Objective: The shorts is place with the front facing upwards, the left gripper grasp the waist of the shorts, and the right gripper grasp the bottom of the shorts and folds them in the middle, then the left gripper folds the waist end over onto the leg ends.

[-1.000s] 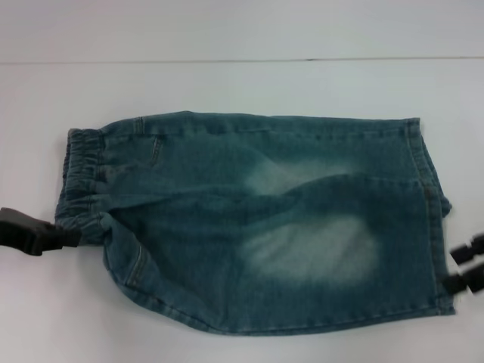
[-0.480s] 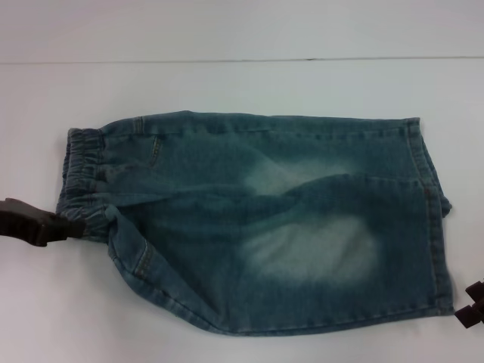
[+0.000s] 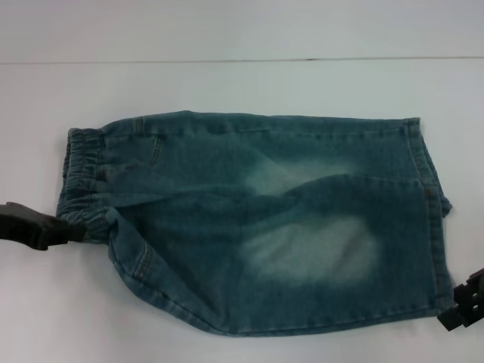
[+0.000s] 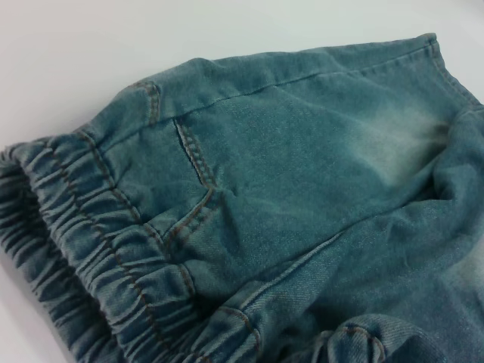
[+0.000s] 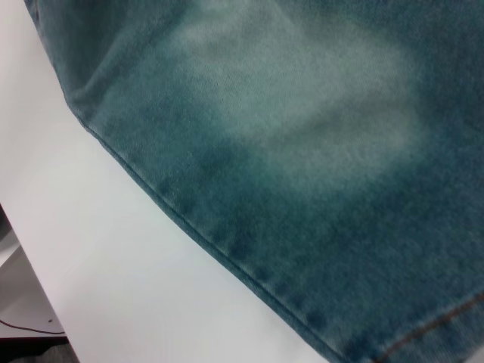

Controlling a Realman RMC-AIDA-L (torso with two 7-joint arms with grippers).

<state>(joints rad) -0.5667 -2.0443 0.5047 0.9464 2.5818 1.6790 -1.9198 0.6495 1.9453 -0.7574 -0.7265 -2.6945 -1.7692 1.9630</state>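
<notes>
The blue denim shorts (image 3: pixel 265 219) lie flat on the white table, unfolded. The elastic waist (image 3: pixel 82 178) is at the left and the leg hems (image 3: pixel 431 219) at the right. My left gripper (image 3: pixel 76 231) sits at the waist's near corner, shut on the bunched waistband. The left wrist view shows the gathered waistband (image 4: pixel 91 249) and a pocket seam close up, but no fingers. My right gripper (image 3: pixel 458 308) is off the cloth beside the near corner of the leg hems, open and holding nothing. In the right wrist view the shorts' edge (image 5: pixel 189 219) lies flat on the table.
The white table (image 3: pixel 227 83) runs all round the shorts, with its far edge line across the top of the head view. The right wrist view shows the table's edge (image 5: pixel 30 302) close by, with floor below it.
The right gripper has come down to the near corner of the leg hem. The left gripper shifted slightly, and the waist's near corner has bunched up against it.
</notes>
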